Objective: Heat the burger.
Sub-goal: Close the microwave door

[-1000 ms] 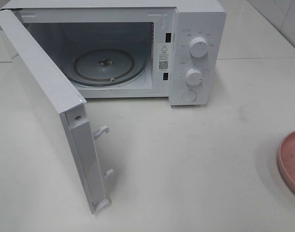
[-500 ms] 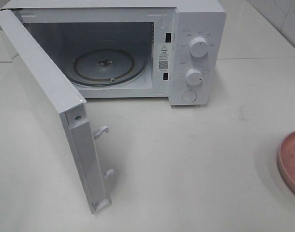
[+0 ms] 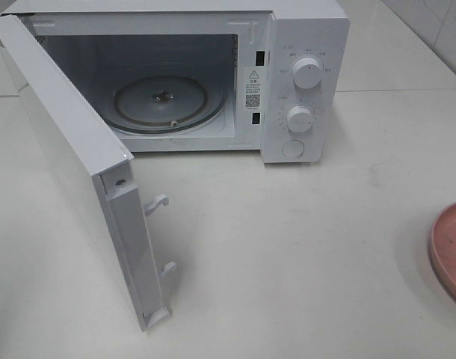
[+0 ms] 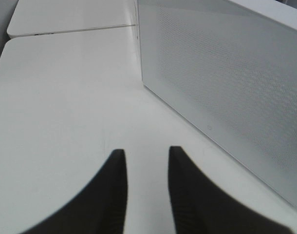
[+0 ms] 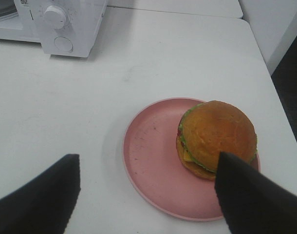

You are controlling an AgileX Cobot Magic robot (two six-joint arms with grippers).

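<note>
The burger (image 5: 214,139), with a golden-brown bun and a green lettuce frill, sits on one side of a pink plate (image 5: 143,141) in the right wrist view. My right gripper (image 5: 147,161) hovers above the plate, open wide, and one finger (image 5: 250,195) overlaps the burger's edge in the picture. The exterior view shows only the plate's rim (image 3: 452,250) at the right edge, with the burger out of frame. My left gripper (image 4: 147,153) is low over the table beside the microwave door (image 4: 226,73). Its fingers stand a narrow gap apart with nothing between them.
The white microwave (image 3: 306,45) stands at the back with its door (image 3: 63,149) swung wide toward the front left. A glass turntable (image 3: 164,101) lies inside. Two knobs and a button are on its right panel. Neither arm shows in the exterior view.
</note>
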